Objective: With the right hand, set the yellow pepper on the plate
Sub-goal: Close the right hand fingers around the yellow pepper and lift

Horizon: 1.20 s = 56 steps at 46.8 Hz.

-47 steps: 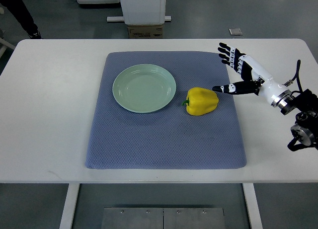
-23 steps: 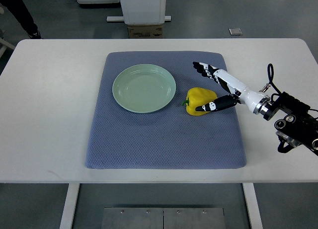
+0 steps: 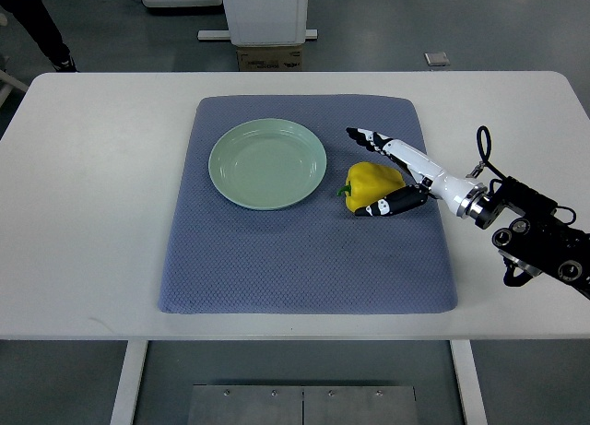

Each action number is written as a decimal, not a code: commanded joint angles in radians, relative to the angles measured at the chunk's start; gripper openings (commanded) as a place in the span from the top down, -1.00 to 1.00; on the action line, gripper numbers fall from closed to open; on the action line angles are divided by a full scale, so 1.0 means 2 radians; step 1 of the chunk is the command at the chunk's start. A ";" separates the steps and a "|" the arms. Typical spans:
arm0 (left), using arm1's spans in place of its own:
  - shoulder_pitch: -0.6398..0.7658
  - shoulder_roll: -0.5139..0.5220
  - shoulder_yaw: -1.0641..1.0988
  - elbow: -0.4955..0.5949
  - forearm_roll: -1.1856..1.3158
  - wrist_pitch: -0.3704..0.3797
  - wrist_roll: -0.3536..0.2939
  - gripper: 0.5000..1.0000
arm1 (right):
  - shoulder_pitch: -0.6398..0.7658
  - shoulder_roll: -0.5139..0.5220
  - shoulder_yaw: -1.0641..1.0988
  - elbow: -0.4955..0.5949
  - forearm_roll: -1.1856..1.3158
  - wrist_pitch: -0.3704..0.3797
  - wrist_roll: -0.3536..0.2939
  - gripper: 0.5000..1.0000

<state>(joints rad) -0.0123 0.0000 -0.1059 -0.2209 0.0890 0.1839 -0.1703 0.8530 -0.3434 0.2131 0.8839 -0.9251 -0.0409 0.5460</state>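
Straddling the yellow pepper (image 3: 371, 182), the right hand (image 3: 380, 173) has its fingers (image 3: 361, 136) spread past the far side and its thumb on the near side, not clamped yet. The pepper lies on the blue mat (image 3: 304, 250), just right of the green plate (image 3: 267, 163), apart from its rim. So nothing is done yet: grasp, lift and carry to the plate all remain. The plate holds nothing. No left hand shows anywhere on the table (image 3: 83, 213).

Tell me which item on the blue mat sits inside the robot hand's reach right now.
The yellow pepper: the right hand brackets it, fingers behind, thumb in front. The green plate lies empty farther left, untouched.
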 commanded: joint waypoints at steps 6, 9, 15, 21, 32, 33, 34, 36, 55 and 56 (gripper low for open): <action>0.000 0.000 0.000 0.000 0.000 0.000 0.000 -1.00 | 0.001 0.009 -0.011 -0.016 0.000 0.000 0.001 -0.68; 0.000 0.000 0.000 0.000 0.000 0.000 0.000 -1.00 | 0.001 0.011 -0.012 -0.019 -0.001 -0.001 0.002 -0.66; 0.000 0.000 0.000 0.000 0.000 0.000 0.000 -1.00 | 0.001 0.018 -0.013 -0.029 -0.001 -0.003 0.002 -0.63; 0.000 0.000 0.000 0.000 0.000 0.000 0.000 -1.00 | 0.000 0.025 -0.013 -0.037 -0.001 -0.003 0.002 -0.39; 0.000 0.000 0.000 0.000 0.000 0.000 0.000 -1.00 | 0.001 0.028 -0.020 -0.052 -0.001 -0.003 0.000 0.64; 0.000 0.000 0.000 0.000 0.000 0.000 0.000 -1.00 | 0.001 0.028 -0.020 -0.052 -0.001 -0.003 -0.001 0.77; 0.000 0.000 0.000 0.000 0.000 0.000 0.000 -1.00 | 0.002 0.028 -0.020 -0.052 0.000 -0.002 -0.001 0.89; 0.000 0.000 0.000 0.000 0.000 0.000 0.000 -1.00 | 0.005 0.028 -0.020 -0.052 0.000 -0.002 -0.001 1.00; 0.000 0.000 0.000 0.000 0.000 0.000 0.000 -1.00 | 0.072 0.025 -0.009 -0.051 0.020 0.002 -0.025 1.00; 0.000 0.000 0.000 0.000 0.000 -0.001 0.000 -1.00 | 0.076 0.026 -0.009 -0.050 0.022 0.002 -0.028 1.00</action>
<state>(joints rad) -0.0123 0.0000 -0.1059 -0.2209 0.0889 0.1841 -0.1702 0.9798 -0.2962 0.1945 0.7816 -0.8920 -0.0388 0.5021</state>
